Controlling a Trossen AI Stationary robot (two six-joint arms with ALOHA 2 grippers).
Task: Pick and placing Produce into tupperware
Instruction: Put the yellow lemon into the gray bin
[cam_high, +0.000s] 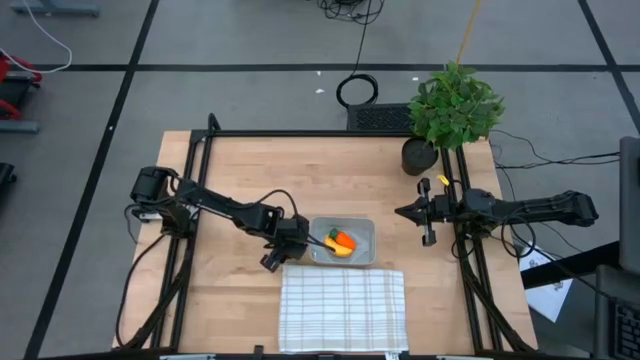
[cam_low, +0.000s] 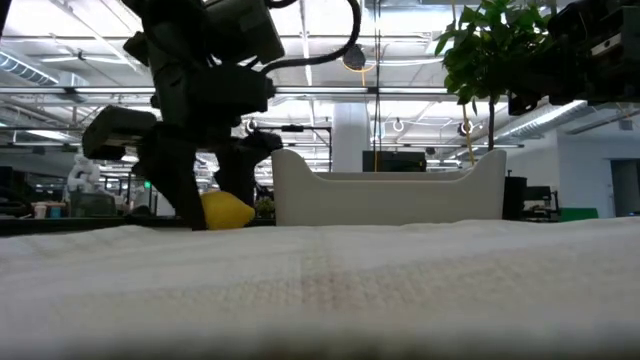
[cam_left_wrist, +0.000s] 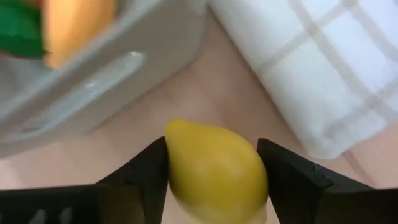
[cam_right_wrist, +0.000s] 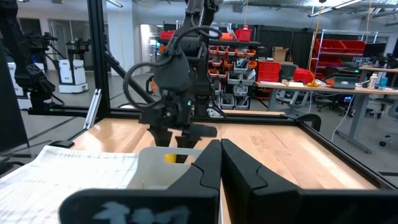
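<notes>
High view count: one lemon (cam_left_wrist: 214, 171), one carrot (cam_high: 344, 239), one banana (cam_high: 341, 250), one tub (cam_high: 364, 229), one cloth (cam_high: 342, 309), one plant (cam_high: 455, 104), two arms.
Lemon: it sat on the table (cam_high: 240, 290) just outside the tub's left wall, near the cloth's corner.
Left gripper (cam_left_wrist: 211, 171): its two dark fingers were clamped on the lemon, one on each side.
Carrot and banana: both lay inside the tub, touching each other.
Tub: it stood in the middle of the table, right behind the cloth.
Right gripper (cam_high: 400, 212): it waited to the right of the tub, well apart, with its fingers pressed together.
Plant: it stood at the back right of the table.
Hard to see: from above, the left gripper hid the lemon. Low down, the tub's wall hid the carrot and banana. Close up, the carrot was blurry and cut off.
</notes>
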